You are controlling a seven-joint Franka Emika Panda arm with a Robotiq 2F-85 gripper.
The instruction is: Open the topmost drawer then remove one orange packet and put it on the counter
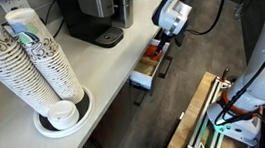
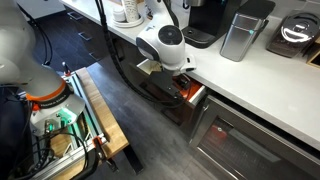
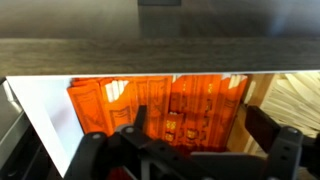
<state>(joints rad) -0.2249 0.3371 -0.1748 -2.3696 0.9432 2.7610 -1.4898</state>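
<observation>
The topmost drawer (image 1: 143, 77) stands pulled out below the counter (image 1: 104, 59), seen in both exterior views, drawer (image 2: 194, 97), counter (image 2: 255, 78). It is packed with orange packets (image 3: 170, 105) lying side by side and, across a wooden divider, pale wooden sticks. My gripper (image 1: 163, 42) reaches into the drawer, pointing down, gripper (image 2: 180, 80). In the wrist view the gripper (image 3: 200, 122) is open, its dark fingers (image 3: 262, 126) spread over the packets with nothing between them. A dark band across the top is the front panel of the drawer.
A black coffee machine (image 1: 90, 9) and a tall stack of paper cups (image 1: 34, 58) stand on the counter. A metal canister (image 2: 243, 30) stands beside the machine. Dark cabinet fronts (image 2: 235, 140) lie below the drawer. A wooden frame (image 1: 202, 127) sits on the floor nearby.
</observation>
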